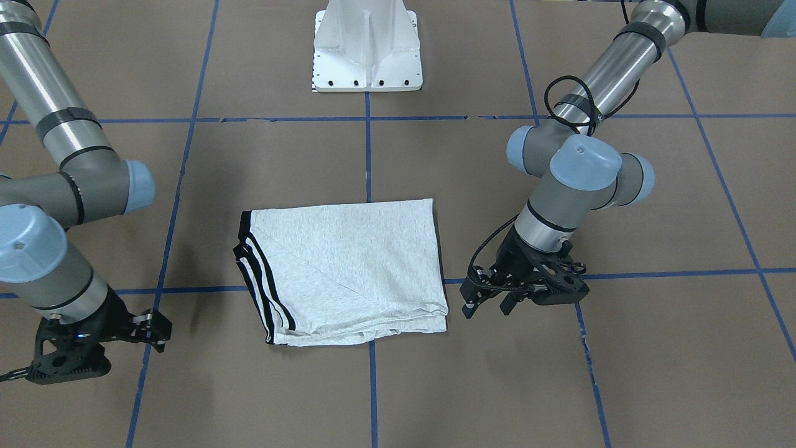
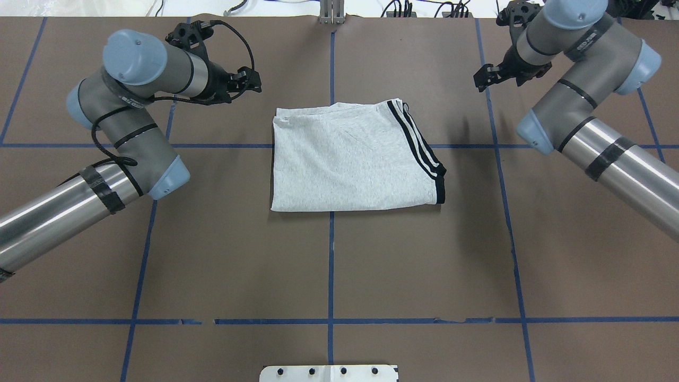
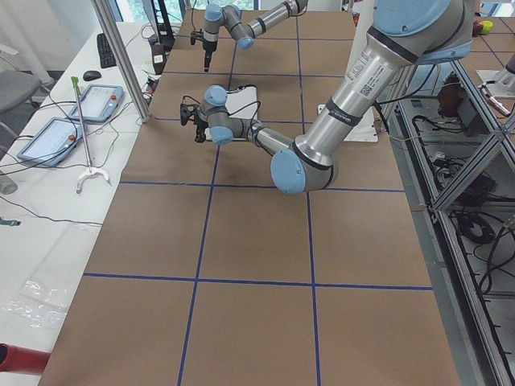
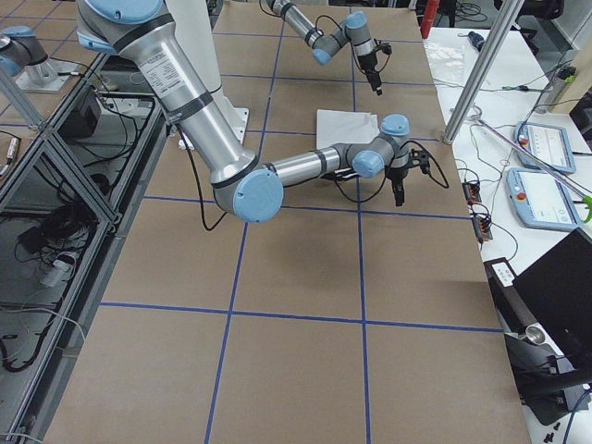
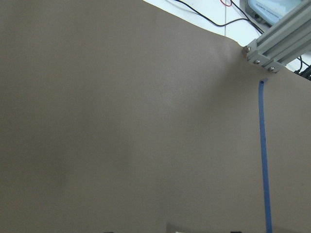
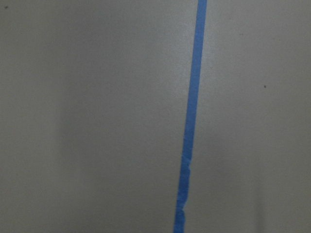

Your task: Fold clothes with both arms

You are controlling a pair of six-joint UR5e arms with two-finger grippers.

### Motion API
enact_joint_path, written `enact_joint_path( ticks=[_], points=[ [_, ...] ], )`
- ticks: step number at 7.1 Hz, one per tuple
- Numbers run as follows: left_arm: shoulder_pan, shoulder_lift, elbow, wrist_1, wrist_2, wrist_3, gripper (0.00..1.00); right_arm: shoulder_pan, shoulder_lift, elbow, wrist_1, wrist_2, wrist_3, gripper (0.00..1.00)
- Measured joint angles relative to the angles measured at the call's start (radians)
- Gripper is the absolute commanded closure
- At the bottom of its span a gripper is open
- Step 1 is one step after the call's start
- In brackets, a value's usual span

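You'll find the shirt (image 2: 345,159) folded into a flat rectangle on the bench (image 2: 228,254), its black stripes (image 2: 419,143) along the edge nearest the right arm. The left tool (image 2: 249,82) hovers just beside the shirt's far corner on the plain side, fingers spread and gripping nothing. The right tool (image 2: 485,78) hangs beyond the striped edge, farther from the shirt, also parted and empty. A blue tape line (image 2: 331,265) runs under the shirt's middle
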State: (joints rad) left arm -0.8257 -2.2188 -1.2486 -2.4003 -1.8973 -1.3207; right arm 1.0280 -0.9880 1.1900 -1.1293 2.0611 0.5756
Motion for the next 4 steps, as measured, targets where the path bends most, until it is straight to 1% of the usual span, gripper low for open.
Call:
enact_joint_path(
  ticks=[2,3,4],
  points=[
    [-0.021,0.059,-0.060,0.002,-0.029,0.088,0.16,0.079,-0.059,0.003,-0.004,0.147,-0.305,0.00],
    [-0.027,0.070,-0.072,0.003,-0.037,0.102,0.16,0.103,-0.093,0.006,-0.007,0.191,-0.419,0.00],
    [-0.031,0.079,-0.078,0.003,-0.040,0.108,0.16,0.127,-0.120,0.011,-0.008,0.215,-0.492,0.00]
  ],
)
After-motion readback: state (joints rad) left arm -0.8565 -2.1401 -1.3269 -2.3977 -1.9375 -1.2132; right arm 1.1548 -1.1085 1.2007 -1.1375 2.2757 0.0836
